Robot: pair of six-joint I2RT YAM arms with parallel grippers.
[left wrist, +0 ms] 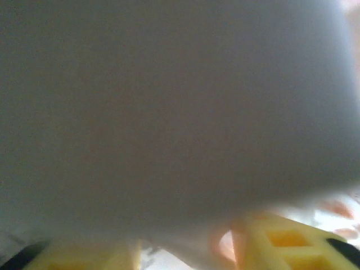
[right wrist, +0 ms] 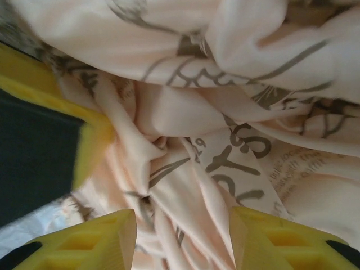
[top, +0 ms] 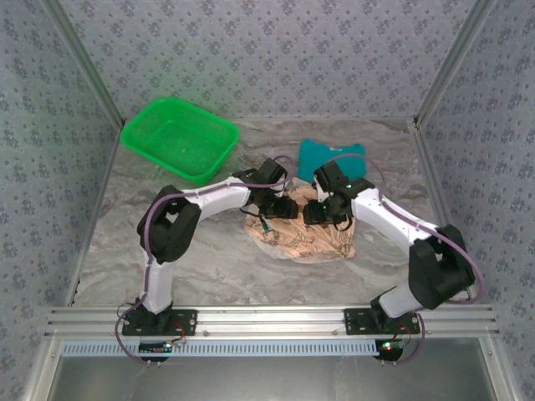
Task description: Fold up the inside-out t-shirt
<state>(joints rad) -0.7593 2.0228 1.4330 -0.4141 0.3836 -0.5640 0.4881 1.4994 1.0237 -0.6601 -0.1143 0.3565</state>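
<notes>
I see the marbled tabletop [top: 209, 267] with the inside-out t-shirt [top: 305, 238] crumpled at its middle, between both arms. A green basket [top: 180, 138] sits far left, and a teal garment [top: 322, 154] lies just behind the shirt. My right end effector [right wrist: 183, 225] is released, its yellow fingers [right wrist: 90, 242] apart over loose folds. My left end effector [left wrist: 185, 247] is smothered in blurred cloth, and I cannot tell whether it is gripping.

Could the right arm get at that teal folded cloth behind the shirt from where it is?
Probably yes. The teal folded cloth lies just beyond the right claw, with nothing standing between them; the claw hangs over the peach printed t-shirt.
</notes>
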